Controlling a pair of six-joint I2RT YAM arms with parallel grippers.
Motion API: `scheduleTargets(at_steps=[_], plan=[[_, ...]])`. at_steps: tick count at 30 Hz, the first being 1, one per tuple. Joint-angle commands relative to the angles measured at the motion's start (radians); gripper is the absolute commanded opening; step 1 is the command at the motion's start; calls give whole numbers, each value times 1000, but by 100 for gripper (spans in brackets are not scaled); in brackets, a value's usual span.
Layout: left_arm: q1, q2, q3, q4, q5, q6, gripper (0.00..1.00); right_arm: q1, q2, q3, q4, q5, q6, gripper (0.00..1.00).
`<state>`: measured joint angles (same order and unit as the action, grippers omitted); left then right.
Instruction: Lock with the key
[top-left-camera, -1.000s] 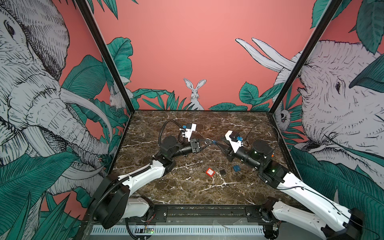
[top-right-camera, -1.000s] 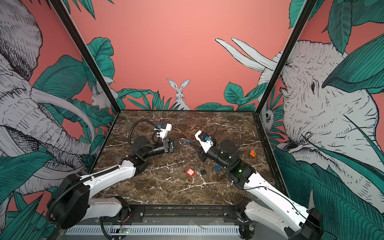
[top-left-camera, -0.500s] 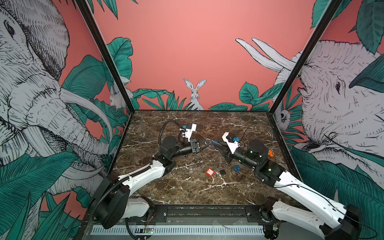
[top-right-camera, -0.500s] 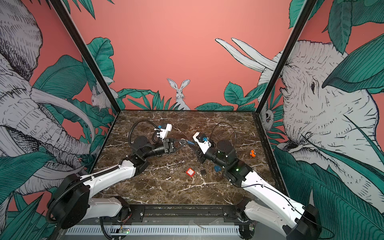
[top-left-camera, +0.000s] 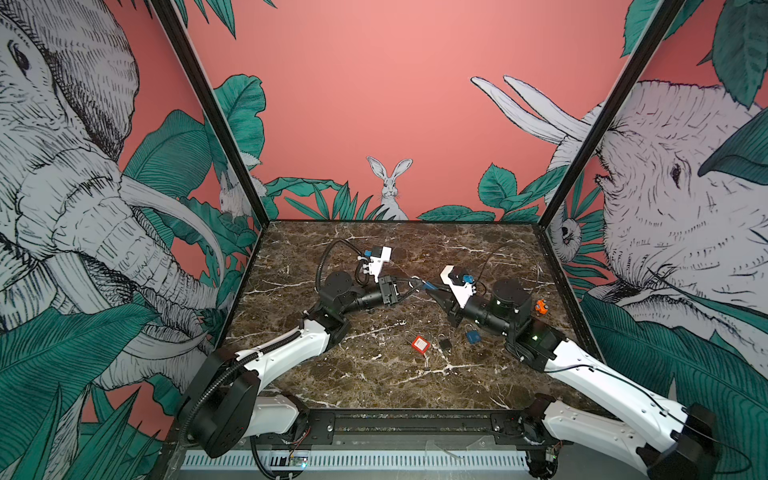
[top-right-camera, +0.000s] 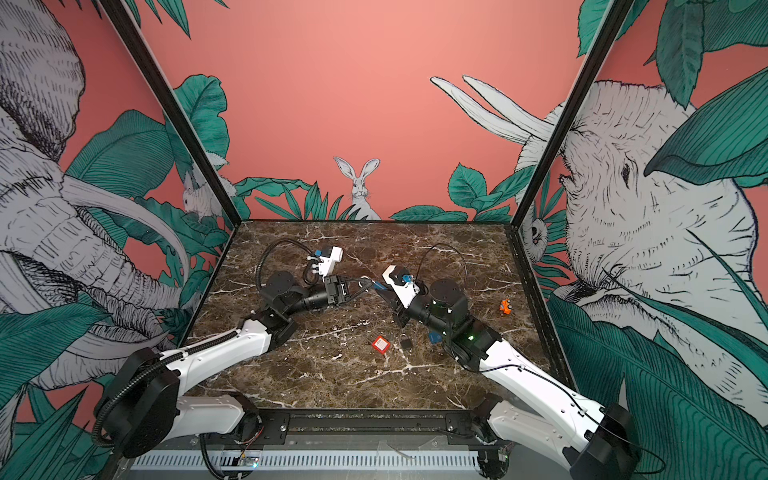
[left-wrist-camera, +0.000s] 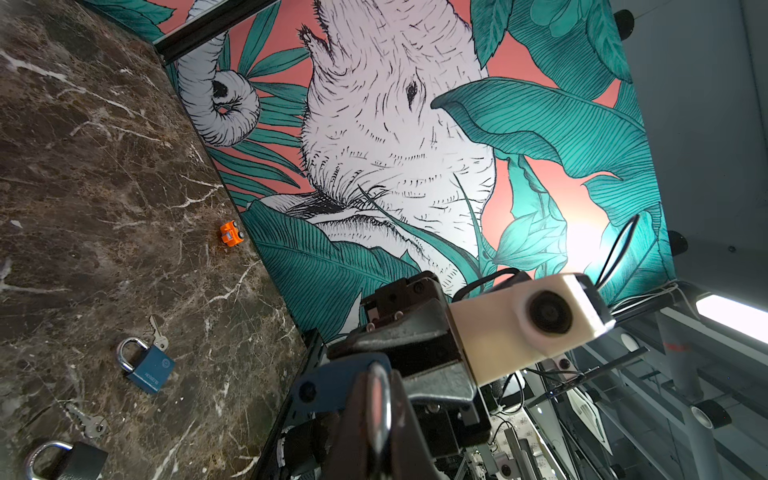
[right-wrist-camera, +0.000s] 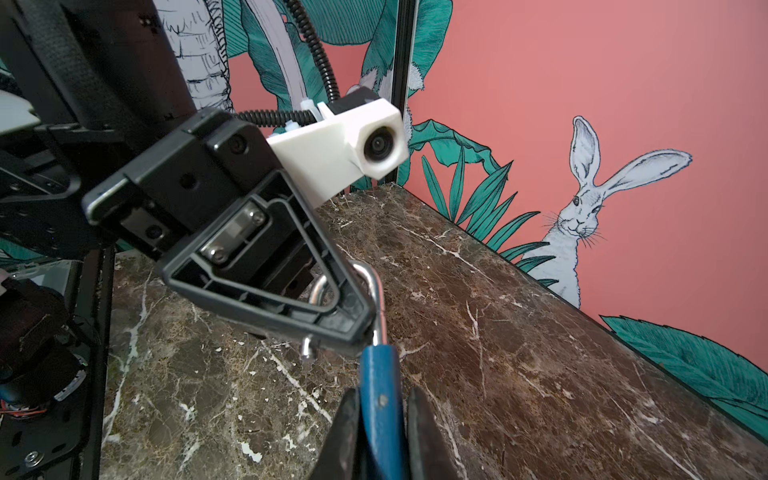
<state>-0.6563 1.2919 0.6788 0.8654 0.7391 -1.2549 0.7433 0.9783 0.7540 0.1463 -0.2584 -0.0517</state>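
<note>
Nearest my base, a red padlock, a black padlock (top-left-camera: 445, 343) and a loose blue padlock (top-left-camera: 472, 336) lie on the tabletop (top-left-camera: 374, 386). The left wrist view shows a silver key (left-wrist-camera: 157, 334) just beside the loose blue padlock and a second key (left-wrist-camera: 89, 422) near the black one. Farther out, above the middle of the tabletop and clear of its surface, is the held blue padlock (right-wrist-camera: 379, 374). Its long axis runs roughly level across both top views, with the body toward my right arm and the shackle (right-wrist-camera: 376, 286) pointing toward my left arm. My right gripper (right-wrist-camera: 383, 419) stands narrow, one finger on each broad face of the body; I cannot tell whether both fingers press on it. My left gripper (top-left-camera: 409, 286) is closed on the shackle loop. The padlock bridges the two gripper tips, which nearly meet. An orange toy (top-left-camera: 540, 306) sits well apart, near the tabletop's right edge.
</note>
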Motion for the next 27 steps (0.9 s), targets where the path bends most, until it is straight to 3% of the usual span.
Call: scheduleTargets(at_steps=[1, 5, 6, 8, 9, 10, 16, 23, 27], plan=[[-11, -26, 8, 62, 6, 8, 0, -3, -14, -9, 60, 2, 33, 1], [-8, -22, 15, 25, 5, 50, 0, -11, -27, -13, 53, -4, 60, 0], [-8, -26, 19, -5, 5, 81, 15, -12, -31, -6, 37, -13, 70, 0], [-3, -40, 31, -87, 0, 153, 54, -13, -40, 15, -17, -35, 90, 0], [2, -50, 40, -149, -5, 206, 67, -14, -47, 28, -55, -39, 105, 0], [9, -63, 50, -218, -17, 261, 73, -14, -56, 43, -96, -38, 120, 0], [54, -127, 89, -492, -65, 510, 75, -17, -131, 118, -350, -65, 180, 0], [65, -128, 83, -523, -60, 592, 72, -17, -174, 164, -511, -72, 217, 0], [66, -113, 68, -495, -56, 606, 72, -22, -208, 106, -454, -55, 247, 0]])
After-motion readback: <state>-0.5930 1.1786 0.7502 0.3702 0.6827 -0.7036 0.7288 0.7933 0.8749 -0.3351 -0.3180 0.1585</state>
